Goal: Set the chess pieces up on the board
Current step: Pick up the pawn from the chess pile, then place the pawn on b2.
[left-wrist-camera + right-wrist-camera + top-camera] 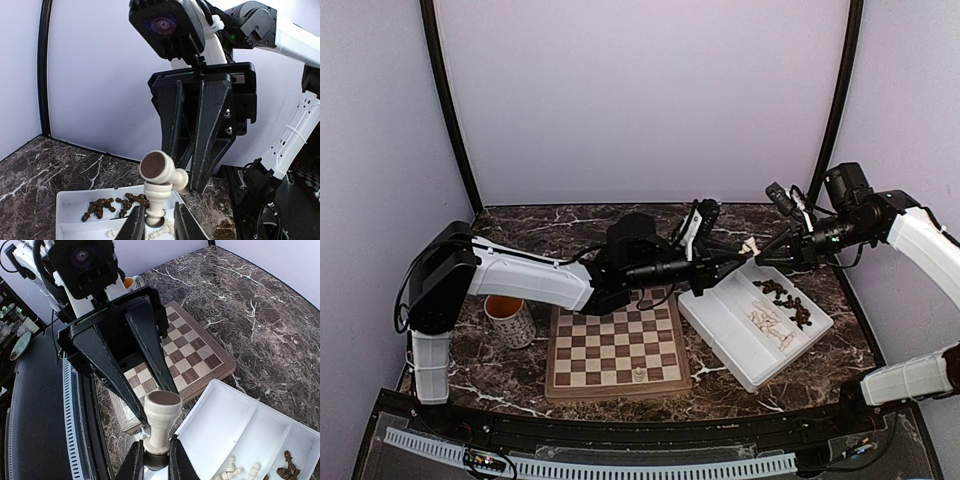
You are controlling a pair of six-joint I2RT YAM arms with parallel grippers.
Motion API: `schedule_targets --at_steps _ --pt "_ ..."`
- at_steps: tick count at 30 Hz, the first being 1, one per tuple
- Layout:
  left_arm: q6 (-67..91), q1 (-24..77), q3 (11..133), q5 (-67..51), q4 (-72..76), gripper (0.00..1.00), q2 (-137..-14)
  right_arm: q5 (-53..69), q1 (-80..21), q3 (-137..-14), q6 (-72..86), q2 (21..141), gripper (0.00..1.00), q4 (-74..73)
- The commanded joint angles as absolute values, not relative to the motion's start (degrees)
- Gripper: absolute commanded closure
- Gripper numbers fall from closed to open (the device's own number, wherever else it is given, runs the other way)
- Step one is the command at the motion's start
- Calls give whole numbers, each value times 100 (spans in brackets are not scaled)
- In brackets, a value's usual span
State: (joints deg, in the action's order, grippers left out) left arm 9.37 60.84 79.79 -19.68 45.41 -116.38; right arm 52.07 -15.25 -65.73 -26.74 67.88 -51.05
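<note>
Above the white tray [720, 320], my left gripper [728, 262] and right gripper [758, 252] meet tip to tip. The right gripper [156, 460] is shut on the head of a cream chess piece [161, 415], whose brown felt base points at the left fingers. In the left wrist view that piece [157, 169] tilts between the right fingers. Beside it a second cream piece [157, 197] is between my left gripper's [158, 225] narrowed fingers. One cream piece [638, 375] stands on the board's near edge.
The tray holds dark pieces [785, 295] and cream pieces [770, 325] in separate compartments. A cup [508, 318] with orange contents stands left of the board on the marble table. Black frame poles rise at both back corners.
</note>
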Motion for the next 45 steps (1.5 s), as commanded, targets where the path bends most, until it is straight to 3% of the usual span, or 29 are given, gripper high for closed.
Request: schedule_targets --at_steps 1,11,20,25,29,36,45 --pt "884 6047 8182 -2021 4744 83 -11633 5287 -1512 -6601 -2710 6795 95 -5054" --pt "907 6043 8081 -1941 3577 97 -11103 4406 -1460 -6407 -2376 6764 97 -4478" --pt "834 5981 8732 -1429 -1793 100 -10139 2833 -1415 -5496 -2330 6839 99 -3432" --pt "508 5941 9283 -378 -4810 100 -10062 2417 -1409 -5086 -2352 6988 99 -2827" --pt "178 5925 9355 -77 -6298 100 -10072 2358 -1407 -5083 -2359 7136 98 -2723" --pt "-156 5830 8157 -259 -6853 100 -9715 2382 -1413 -4967 -2375 7155 98 -2707" --pt "107 5763 8262 -739 -6954 100 -10440 2413 -1406 -4861 -2378 7051 98 -2713"
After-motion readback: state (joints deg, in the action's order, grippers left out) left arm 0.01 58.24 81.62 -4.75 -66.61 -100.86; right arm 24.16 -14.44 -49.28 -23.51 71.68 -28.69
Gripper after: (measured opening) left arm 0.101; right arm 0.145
